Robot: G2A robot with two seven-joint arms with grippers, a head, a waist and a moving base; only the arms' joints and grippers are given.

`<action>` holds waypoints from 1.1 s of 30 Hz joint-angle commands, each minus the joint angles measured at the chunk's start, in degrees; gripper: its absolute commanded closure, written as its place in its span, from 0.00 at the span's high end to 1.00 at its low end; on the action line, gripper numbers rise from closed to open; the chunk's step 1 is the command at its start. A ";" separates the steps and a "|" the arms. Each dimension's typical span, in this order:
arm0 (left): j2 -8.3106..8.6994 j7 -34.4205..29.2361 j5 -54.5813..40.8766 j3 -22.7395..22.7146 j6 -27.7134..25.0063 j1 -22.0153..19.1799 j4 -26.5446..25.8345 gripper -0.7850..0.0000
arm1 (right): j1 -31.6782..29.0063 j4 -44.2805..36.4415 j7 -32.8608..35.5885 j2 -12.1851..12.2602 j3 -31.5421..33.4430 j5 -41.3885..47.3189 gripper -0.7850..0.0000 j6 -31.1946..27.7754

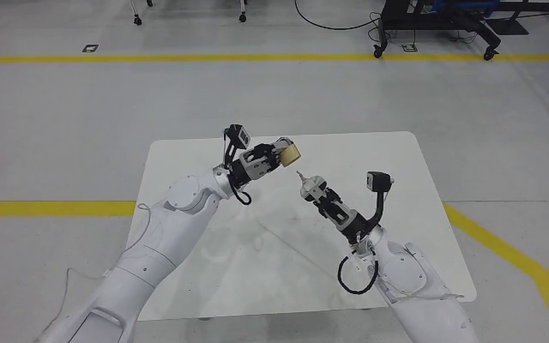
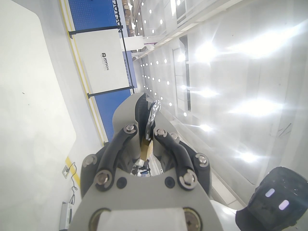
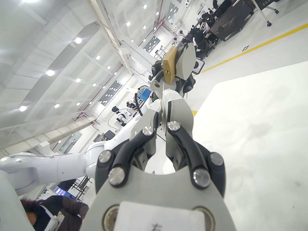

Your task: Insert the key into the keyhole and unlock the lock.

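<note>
The brass padlock [image 1: 292,153] is held above the table [image 1: 386,154], pinched in the left end effector [image 1: 281,156]. The key [image 1: 301,177] is clamped in the right end effector [image 1: 309,184], with its blade pointed toward 11 o'clock in the top view. From the key tip the padlock lies at about 11 o'clock, near but apart. The keyhole face [image 3: 166,72] is turned toward the key, so the axes are judged nearly aligned and a short straight advance is called for.
</note>
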 commanded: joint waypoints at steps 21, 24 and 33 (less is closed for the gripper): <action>-0.02 1.77 8.48 -3.56 1.40 3.26 -4.08 0.00 | -0.46 0.07 -1.71 -1.58 -0.19 -0.36 0.00 3.78; -0.11 1.45 8.79 -3.86 1.47 3.65 -4.30 0.00 | -0.52 0.11 -1.57 -1.75 -0.16 -0.70 0.00 4.21; -0.44 1.38 10.13 -4.67 1.51 4.18 -4.42 0.00 | -0.62 -0.50 -1.28 -2.20 0.20 -1.76 0.00 5.32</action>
